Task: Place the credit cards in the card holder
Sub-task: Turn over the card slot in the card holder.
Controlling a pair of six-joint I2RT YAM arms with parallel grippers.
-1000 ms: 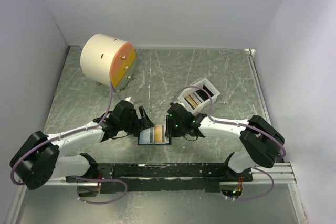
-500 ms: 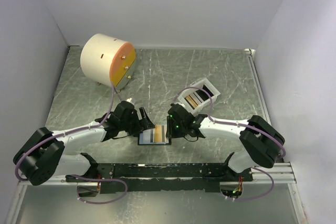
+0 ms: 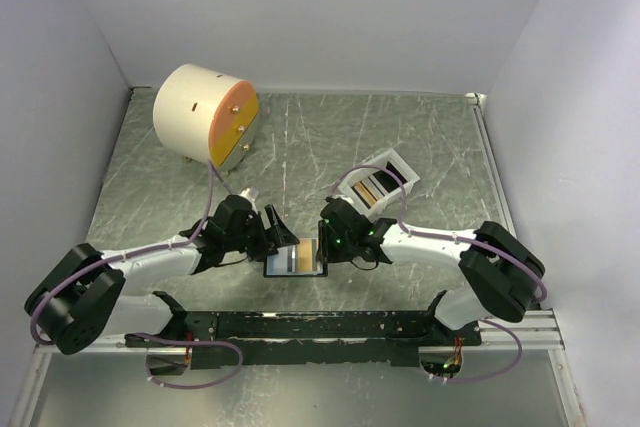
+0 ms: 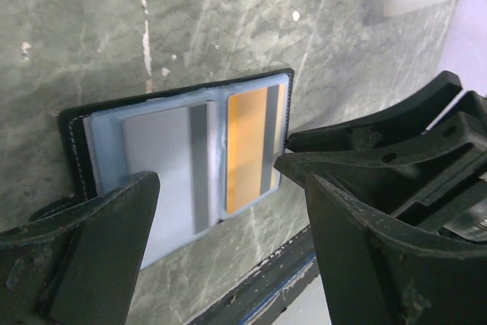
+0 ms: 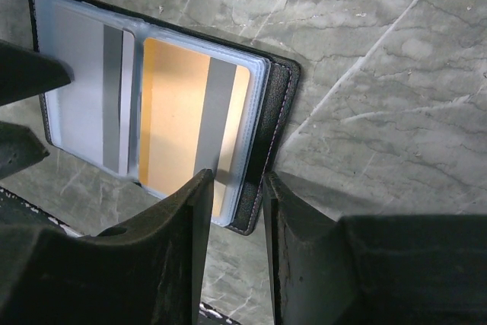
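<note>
Left tool (image 4: 218, 175) shifted right over card holder (image 3: 303, 260), jaws wide.

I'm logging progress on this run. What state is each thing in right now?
card holder: open, lying flat.
orange card: in the right sleeve.
grey card: in the left sleeve.
white tray: holds cards.
left claw: open, over the holder's left side.
right claw: nearly closed at the holder's right edge; grip unclear.

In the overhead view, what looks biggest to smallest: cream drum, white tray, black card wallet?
1. Big cream cylinder with orange face.
2. White open-topped rectangular tray.
3. Black folding card holder, open, partly covered; it looks only somewhat smaller than the tray.
</note>
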